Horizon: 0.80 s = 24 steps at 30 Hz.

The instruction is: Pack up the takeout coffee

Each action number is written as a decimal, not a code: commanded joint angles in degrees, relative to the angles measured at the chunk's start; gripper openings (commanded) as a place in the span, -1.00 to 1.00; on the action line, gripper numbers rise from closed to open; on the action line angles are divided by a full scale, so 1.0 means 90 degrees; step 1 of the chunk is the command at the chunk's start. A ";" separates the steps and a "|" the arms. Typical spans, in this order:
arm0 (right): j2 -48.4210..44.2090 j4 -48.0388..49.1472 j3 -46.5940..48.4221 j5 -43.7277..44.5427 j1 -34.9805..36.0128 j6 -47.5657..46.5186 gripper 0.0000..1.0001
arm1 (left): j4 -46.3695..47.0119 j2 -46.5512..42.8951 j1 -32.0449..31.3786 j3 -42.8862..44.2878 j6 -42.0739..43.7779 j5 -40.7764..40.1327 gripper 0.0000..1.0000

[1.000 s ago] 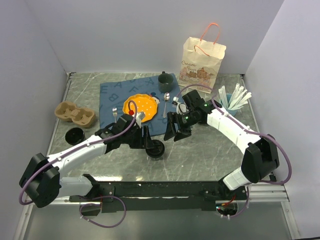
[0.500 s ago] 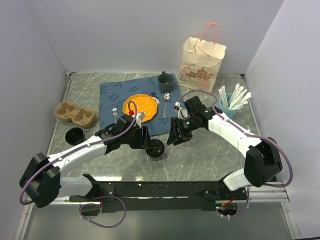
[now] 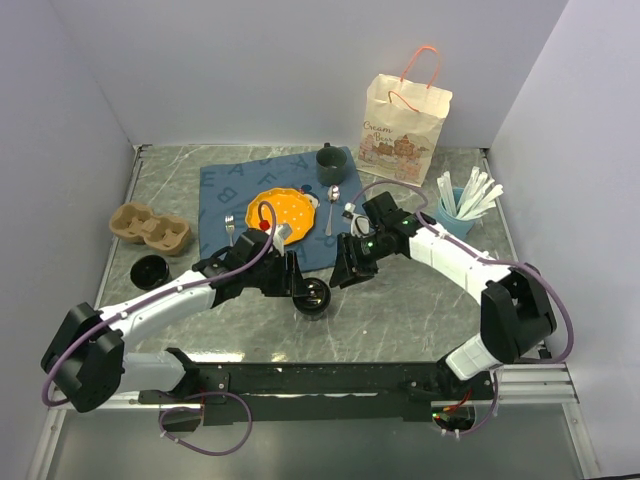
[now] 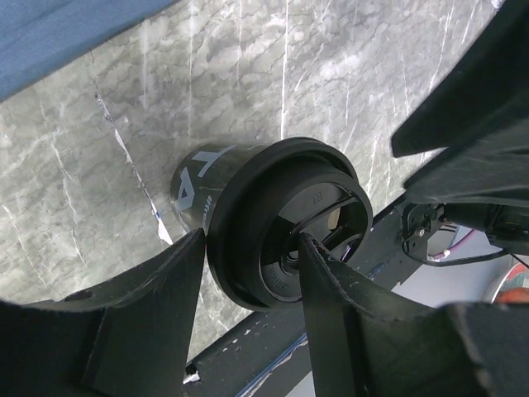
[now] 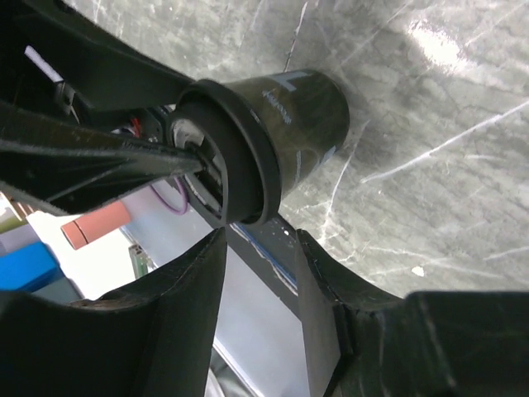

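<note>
Lidded coffee cup (image 3: 314,298) stands upright on the marble, near-centre, approx 6 o'clock of the blue mat (image 3: 225,190). L gripper (image 4: 250,240) reaches in from the cup's 9 o'clock. One finger is over the lid's top, the other beside its rim, so it reads as not clamped on the cup. R gripper (image 5: 260,240) is at the cup's 2 o'clock, fingers apart, nothing between them, cup just past the tips.

Step, prob: cup not yet secured, lift or handover not yet begun. Once secured, it needs a level carry w/o crushing the lid, to the cardboard carrier (image 3: 150,228) at 10 o'clock or the paper bag (image 3: 405,125), far off at 1 o'clock. R shouldn't block the path.
</note>
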 commanded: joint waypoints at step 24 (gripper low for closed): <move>0.0143 0.0542 -0.0704 0.0642 0.0192 0.0540 -0.38 | -0.0029 0.0253 0.0026 -0.0214 -0.0106 -0.0153 0.04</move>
